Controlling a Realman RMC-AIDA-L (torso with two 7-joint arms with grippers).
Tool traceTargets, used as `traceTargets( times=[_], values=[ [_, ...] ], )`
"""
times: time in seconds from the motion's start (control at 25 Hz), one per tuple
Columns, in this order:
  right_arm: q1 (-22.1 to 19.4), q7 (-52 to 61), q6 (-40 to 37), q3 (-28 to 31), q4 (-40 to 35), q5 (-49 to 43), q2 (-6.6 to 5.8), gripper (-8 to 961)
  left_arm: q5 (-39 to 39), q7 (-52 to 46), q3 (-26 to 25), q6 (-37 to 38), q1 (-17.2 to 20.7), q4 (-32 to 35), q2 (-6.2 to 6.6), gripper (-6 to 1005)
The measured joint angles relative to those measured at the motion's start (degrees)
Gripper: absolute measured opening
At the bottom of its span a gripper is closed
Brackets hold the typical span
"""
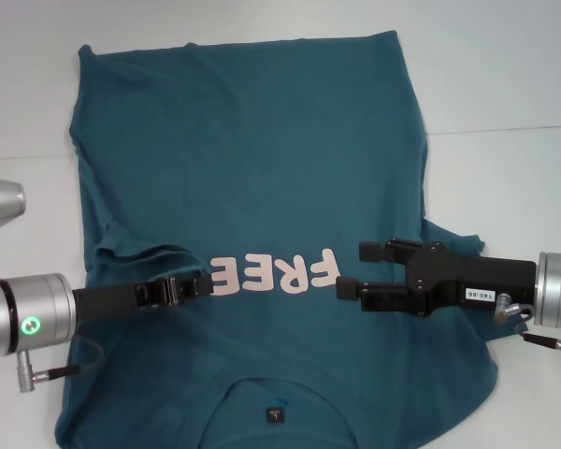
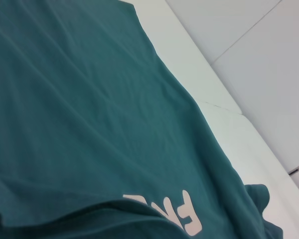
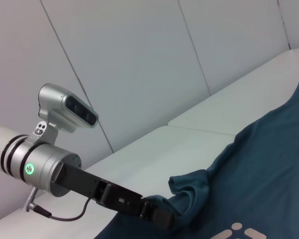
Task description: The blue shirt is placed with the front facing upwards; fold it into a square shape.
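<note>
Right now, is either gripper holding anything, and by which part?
The left gripper is shut on the blue shirt, pinching its folded-in left sleeve edge beside the lettering. The right gripper is open over the shirt, holding nothing.

Bright, even overhead light; soft, faint shadows lie under the arms on the blue shirt. White bench slightly washed out; wrist views mildly soft.

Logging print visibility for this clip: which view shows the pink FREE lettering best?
The head view: the whole pink lettering shows on the blue shirt, between the left hand and right hand. The left wrist view catches only a few letters; the right wrist view, slivers.
</note>
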Motion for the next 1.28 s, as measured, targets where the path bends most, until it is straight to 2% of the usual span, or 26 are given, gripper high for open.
traceTargets(
  times=[0.52, 0.96, 1.16, 1.28],
  values=[
    [-0.01, -0.06, -0.37, 0.0, 0.0, -0.01, 0.0, 886, -5.9, 2.82, 0.09, 0.53, -0.63, -6.29, 0.05, 21],
    [0.35, -0.1, -0.08, 0.0, -0.03, 0.0, 0.0, 883, -6.23, 4.7, -1.39, 2.07, 0.13, -4.44, 0.23, 395],
    [0.51, 0.89, 0.01, 0.0, -0.24, 0.0, -0.03, 881, -6.23, 7.92, -4.7, -0.43, 0.86, -3.3, 0.3, 641],
    [0.52, 2.41, 0.11, 0.01, -0.56, 0.01, -0.42, 880, -6.23, 10.62, -7.73, 0.69, 1.42, -2.71, 0.47, 688]
  ],
)
